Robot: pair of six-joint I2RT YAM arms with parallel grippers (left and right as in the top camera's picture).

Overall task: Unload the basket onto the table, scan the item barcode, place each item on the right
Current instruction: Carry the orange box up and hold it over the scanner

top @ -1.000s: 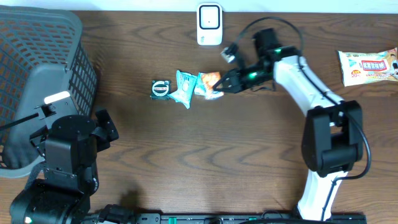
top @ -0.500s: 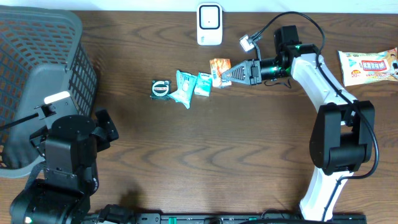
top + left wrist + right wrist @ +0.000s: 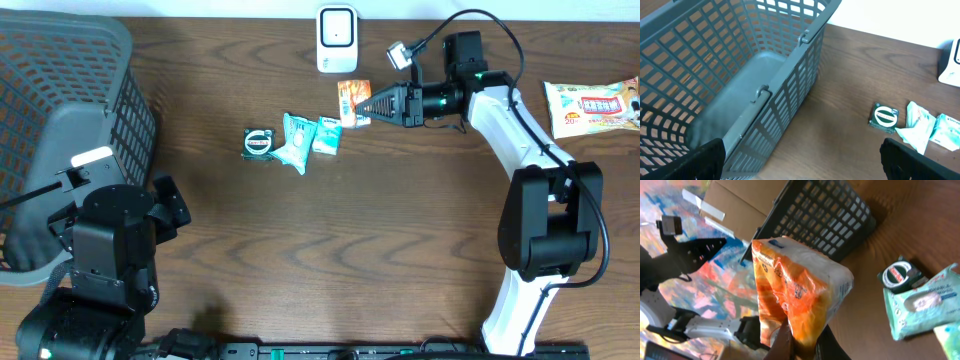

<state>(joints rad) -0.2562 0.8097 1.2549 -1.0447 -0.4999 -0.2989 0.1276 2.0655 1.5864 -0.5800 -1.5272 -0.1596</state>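
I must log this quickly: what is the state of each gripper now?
Left gripper: open, holding nothing.
Right gripper: closed on the orange packet.

A dark brown table point(image 3: 330, 250) with a plain wood grain fills the overhead view; a pale white strip point(image 3: 220, 8) runs beyond its far edge; the right wrist view shows a brown cardboard panel point(image 3: 745, 200) and a brightly painted surface point(image 3: 715, 290) behind; the light is even, the shadows soft.
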